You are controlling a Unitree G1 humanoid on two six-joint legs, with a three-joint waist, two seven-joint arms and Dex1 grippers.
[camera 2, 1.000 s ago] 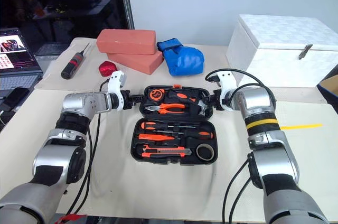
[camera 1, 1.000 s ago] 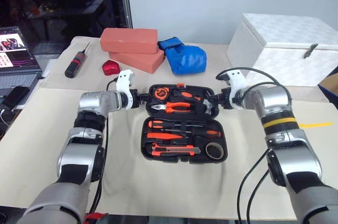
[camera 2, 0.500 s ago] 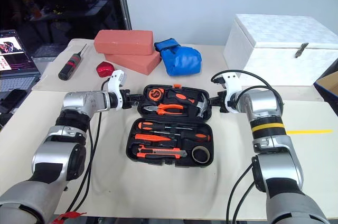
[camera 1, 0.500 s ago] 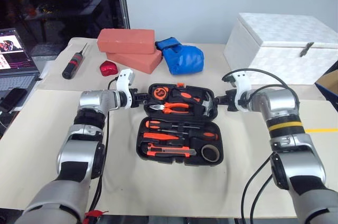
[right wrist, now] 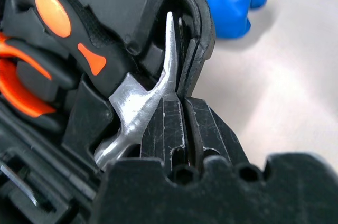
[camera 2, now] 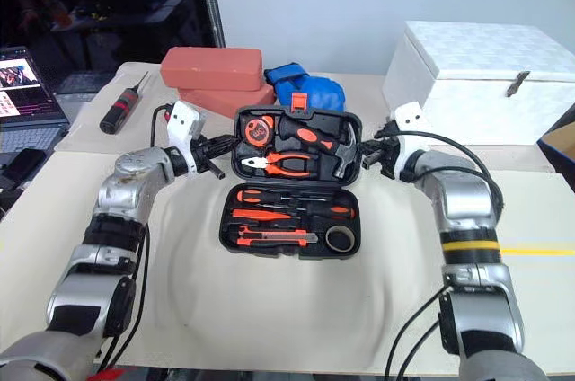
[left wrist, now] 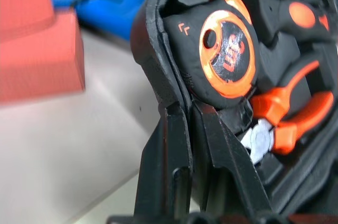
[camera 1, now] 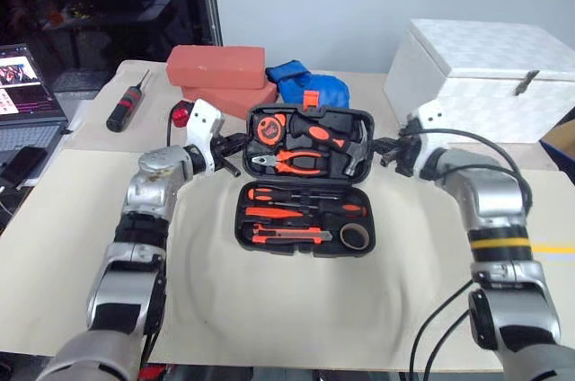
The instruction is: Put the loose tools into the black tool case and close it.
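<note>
**Lid lifted off the desk, pinched at both edges**

A second ago the case (camera 1: pixel 305 181) lay flat open; now its lid stands tilted up from the desk (camera 1: pixel 269 309), with the orange latch (camera 1: pixel 311 99) raised against the blue glove (camera 1: pixel 310 86) behind. The base half has stayed flat. Both arms have risen with the lid.

The left tool (left wrist: pixel 185 123) is pressed together on the lid's left rim, beside the tape measure (left wrist: pixel 227 49) and pliers (left wrist: pixel 285 118). The right tool (right wrist: pixel 182 121) pinches the right rim, next to the hammer (right wrist: pixel 142 108) head.

The two screwdrivers (camera 1: pixel 301 193) and the knife (camera 1: pixel 287 237) lie in the base recesses, with a tape roll (camera 1: pixel 356 236) at the corner.

The lid hides part of the glove, and the left arm covers part of the red object by the bricks (camera 1: pixel 216 66). Whether the screwdrivers sit fully in their recesses is hard to make out.
</note>
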